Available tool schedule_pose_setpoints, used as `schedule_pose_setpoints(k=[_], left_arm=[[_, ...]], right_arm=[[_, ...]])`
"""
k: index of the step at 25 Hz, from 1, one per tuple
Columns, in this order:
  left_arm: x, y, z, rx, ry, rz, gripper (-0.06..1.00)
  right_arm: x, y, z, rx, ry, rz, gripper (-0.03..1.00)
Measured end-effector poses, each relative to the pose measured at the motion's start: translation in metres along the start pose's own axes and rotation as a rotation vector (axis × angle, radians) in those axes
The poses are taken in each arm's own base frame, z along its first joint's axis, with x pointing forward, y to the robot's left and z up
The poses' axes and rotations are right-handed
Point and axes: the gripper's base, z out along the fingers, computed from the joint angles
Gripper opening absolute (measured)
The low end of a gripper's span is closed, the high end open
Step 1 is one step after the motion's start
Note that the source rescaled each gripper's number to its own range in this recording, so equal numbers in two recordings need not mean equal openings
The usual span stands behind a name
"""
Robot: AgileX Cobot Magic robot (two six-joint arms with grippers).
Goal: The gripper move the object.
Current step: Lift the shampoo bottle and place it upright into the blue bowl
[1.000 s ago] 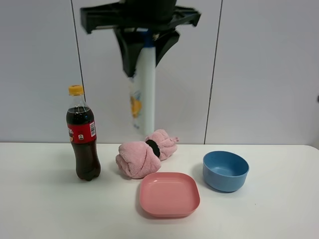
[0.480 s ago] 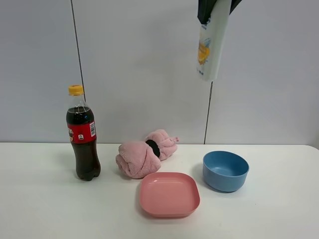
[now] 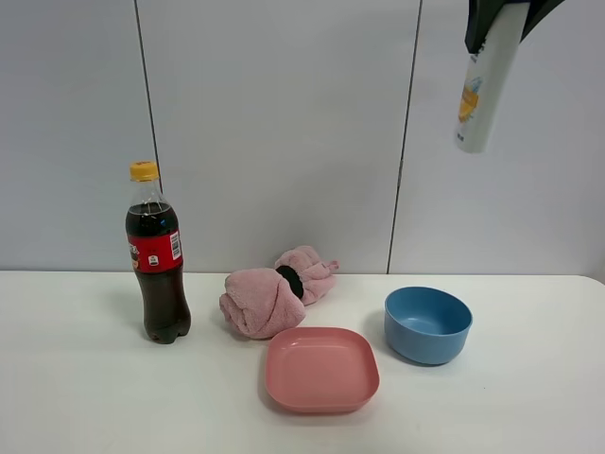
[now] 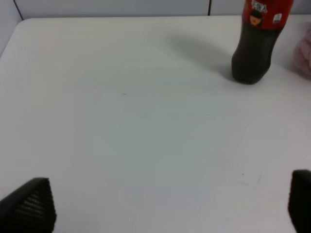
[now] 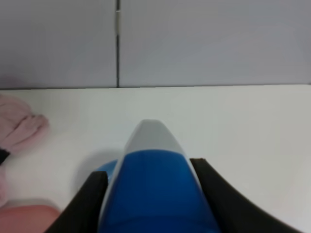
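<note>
The white bottle (image 3: 487,80) with a yellow-blue label hangs high at the top right of the exterior view, tilted, well above the table. My right gripper (image 3: 509,14) is shut on its upper end; only the black finger bases show at the frame's top edge. In the right wrist view the bottle's blue cap (image 5: 154,187) sits between the two black fingers (image 5: 85,204). My left gripper (image 4: 160,201) is open and empty, well above bare table, with the cola bottle (image 4: 257,41) beyond it.
A dark cola bottle with a yellow cap (image 3: 157,255) stands at the left. A rolled pink towel (image 3: 274,293) lies mid-table. A pink square plate (image 3: 321,369) sits in front of it. A blue bowl (image 3: 427,324) stands to the right, below the raised bottle.
My right gripper has carried the white bottle up and to the right, from above the pink towel to high above the blue bowl. The table objects have not moved.
</note>
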Motion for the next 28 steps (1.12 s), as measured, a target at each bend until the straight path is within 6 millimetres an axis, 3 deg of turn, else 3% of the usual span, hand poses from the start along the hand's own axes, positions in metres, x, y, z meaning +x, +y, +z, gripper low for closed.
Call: schedule_pose_setpoints(k=[4,7,17,28], left_arm=[[0.0,0.0,0.0,-0.001,0.0,0.0,1.0],[0.0,0.0,0.0,-0.001,0.0,0.0,1.0],[0.0,0.0,0.0,-0.001,0.0,0.0,1.0],[0.0,0.0,0.0,-0.001,0.0,0.0,1.0]], right_arm=[[-0.001,-0.009,0.017,-0.01,0.048,0.055,0.0],[0.003,-0.006,0.036,-0.01,0.103,0.056,0.0],[0.042,0.011,0.112,0.016,0.338,0.018,0.0],[0.075,0.021,0.154,-0.056,0.304,0.01,0.0]])
